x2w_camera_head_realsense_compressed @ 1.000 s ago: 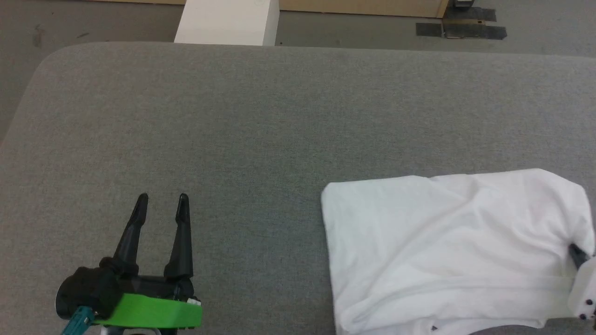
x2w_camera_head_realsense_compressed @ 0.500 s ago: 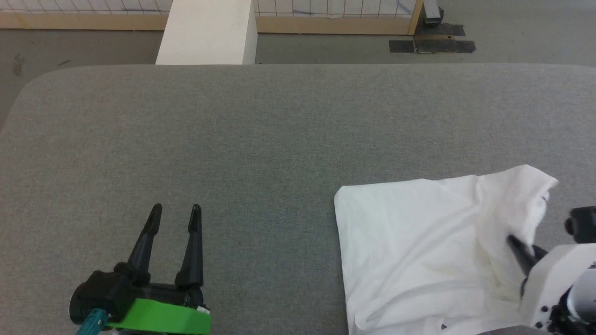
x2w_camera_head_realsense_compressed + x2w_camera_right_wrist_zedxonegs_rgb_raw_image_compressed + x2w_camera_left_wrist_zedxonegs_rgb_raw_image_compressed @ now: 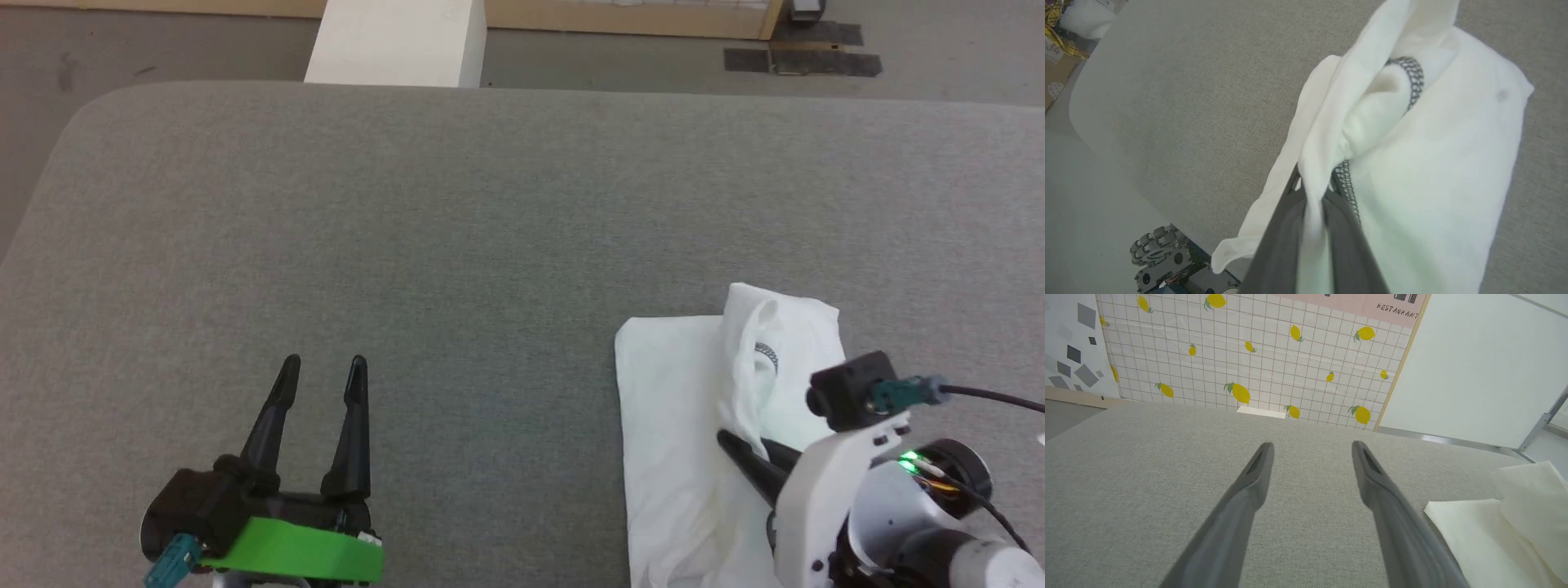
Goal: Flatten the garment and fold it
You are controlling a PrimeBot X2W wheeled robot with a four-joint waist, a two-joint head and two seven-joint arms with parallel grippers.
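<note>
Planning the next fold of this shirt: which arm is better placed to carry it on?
Right. The right gripper is shut on a bunched fold of the garment, raised above its flat part. The left gripper stands open over the grey table, apart from the cloth.

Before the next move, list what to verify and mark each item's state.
1. Grip: ok, the right tool is shut on the white shirt, with cloth pinched between its fingers.
2. Free arm: ok, the left tool is open and holds nothing.
3. Spacing: ok, the left tool hangs over bare grey table, apart from the shirt.
4. Flatness: not ok, a bunched fold stands up with its speckled seam showing.
5. Whole shirt on the table: cannot tell, since its near edge runs off the bottom of the head view.
</note>
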